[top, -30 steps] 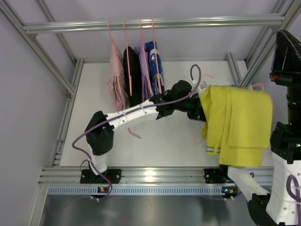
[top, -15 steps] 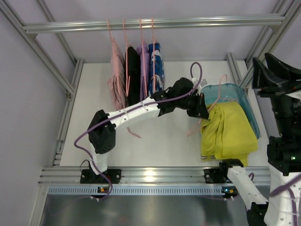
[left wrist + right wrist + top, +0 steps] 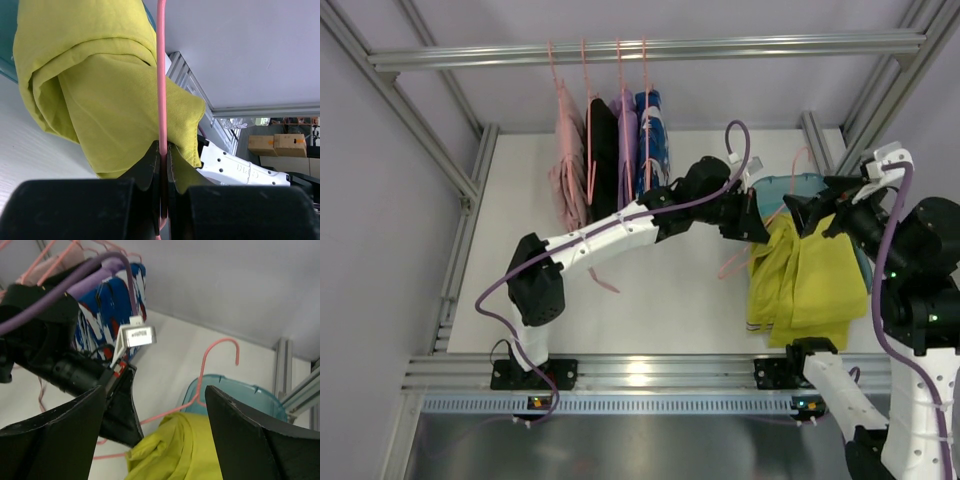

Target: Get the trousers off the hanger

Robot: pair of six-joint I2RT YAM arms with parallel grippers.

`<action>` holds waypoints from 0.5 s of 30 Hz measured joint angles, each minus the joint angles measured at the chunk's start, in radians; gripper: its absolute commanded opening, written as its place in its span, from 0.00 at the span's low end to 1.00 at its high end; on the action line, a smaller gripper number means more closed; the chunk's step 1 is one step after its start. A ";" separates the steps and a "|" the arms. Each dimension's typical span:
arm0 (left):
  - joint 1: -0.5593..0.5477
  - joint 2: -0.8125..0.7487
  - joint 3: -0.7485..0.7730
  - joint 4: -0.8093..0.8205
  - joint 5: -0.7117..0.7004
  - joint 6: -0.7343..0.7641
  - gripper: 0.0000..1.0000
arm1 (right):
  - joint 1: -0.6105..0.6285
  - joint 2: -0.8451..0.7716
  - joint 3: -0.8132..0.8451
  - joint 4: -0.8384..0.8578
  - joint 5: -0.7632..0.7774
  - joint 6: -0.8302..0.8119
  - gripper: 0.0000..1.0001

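Pinching the hanger wire, left end effector sits beside the trousers; right end effector hangs wide open nearby.

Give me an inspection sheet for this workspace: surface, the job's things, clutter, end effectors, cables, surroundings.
Surface: white table.
Job's things: yellow trousers heaped over a teal bin; pink hanger touching them, threading unclear.
Clutter: pink hanger piece on the table under the left arm.
End effectors: left end effector shut on the hanger wire; right end effector open above the trousers.
Cables: purple cable along the left arm.
Surroundings: aluminium frame; four garments hung on its rail.
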 measured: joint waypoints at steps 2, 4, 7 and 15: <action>0.002 0.000 0.000 0.000 -0.002 0.003 0.00 | 0.000 0.006 -0.013 -0.061 0.007 -0.016 0.89; 0.004 0.000 0.003 0.000 -0.002 0.004 0.00 | 0.000 -0.002 -0.048 -0.095 0.021 -0.021 0.99; 0.008 0.000 0.017 -0.002 0.000 0.003 0.00 | 0.000 -0.019 -0.111 -0.139 0.034 -0.037 0.99; 0.010 0.000 0.038 0.001 0.010 0.003 0.00 | 0.000 -0.005 -0.253 -0.181 0.039 -0.119 0.99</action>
